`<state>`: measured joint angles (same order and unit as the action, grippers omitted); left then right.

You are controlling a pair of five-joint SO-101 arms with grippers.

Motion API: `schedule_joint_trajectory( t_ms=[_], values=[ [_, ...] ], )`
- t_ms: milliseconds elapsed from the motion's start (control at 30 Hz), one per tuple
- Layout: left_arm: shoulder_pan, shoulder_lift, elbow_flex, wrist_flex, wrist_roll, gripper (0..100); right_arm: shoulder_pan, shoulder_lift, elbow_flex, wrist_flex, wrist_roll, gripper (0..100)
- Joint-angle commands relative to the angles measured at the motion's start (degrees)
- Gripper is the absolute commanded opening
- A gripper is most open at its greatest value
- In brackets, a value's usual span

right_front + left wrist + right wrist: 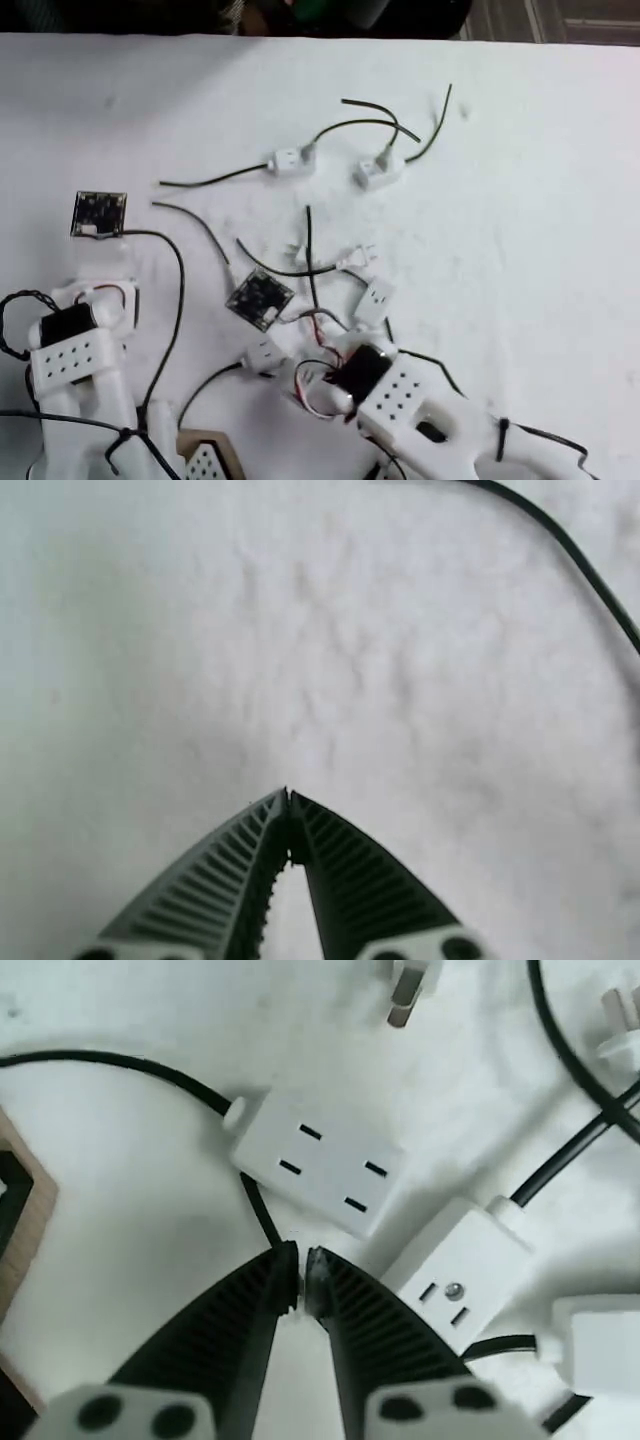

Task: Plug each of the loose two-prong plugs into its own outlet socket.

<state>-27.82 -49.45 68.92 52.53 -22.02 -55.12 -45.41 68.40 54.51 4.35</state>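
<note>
My right gripper (301, 1263) is shut with nothing in it, its tips just short of a white four-slot outlet socket (325, 1165) and over a black cable coming out from under it. A second white socket (460, 1270) with a centre screw lies beside the gripper. Two loose two-prong plugs (405, 990) (620, 1020) lie beyond them. In the high view the plugs (355, 258) (293, 248) sit mid-table, with sockets nearby (375, 298) (265, 353) and two more farther back (290, 161) (378, 172). My left gripper (289, 802) is shut over bare white table at the left.
Black cables loop across the middle of the table (520, 150). A brown wooden piece (205, 455) sits at the front edge between the arms. The right arm's body (410, 405) and its red and white wires crowd the front centre. One black cable (570, 550) runs past the left gripper.
</note>
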Motion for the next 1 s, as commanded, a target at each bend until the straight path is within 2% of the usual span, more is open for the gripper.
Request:
schedule_joint_trajectory(
  t_ms=[0, 367, 600, 767, 967],
  values=[
    [-0.48, -1.01, 0.00, -0.97, 0.18, 2, -0.48, 6.64, -2.20, -3.82, -0.09, 1.7],
    [-0.48, -1.01, 0.00, -0.97, 0.18, 2, 1.36, 24.84, -10.20, -17.19, -1.49, 1.7],
    [-0.57, -1.01, 0.00, -0.97, 0.18, 2, 5.32, 35.03, -19.16, -18.42, 2.11, 1.7],
    [-0.57, -1.01, 0.00, -0.97, 0.26, 2, 6.73, 37.67, -23.21, -13.58, 2.46, 2.1],
    [-0.57, -1.01, 0.00, -0.97, 0.18, 2, 8.48, 29.14, -28.75, 0.22, 2.46, 4.7]
  ],
)
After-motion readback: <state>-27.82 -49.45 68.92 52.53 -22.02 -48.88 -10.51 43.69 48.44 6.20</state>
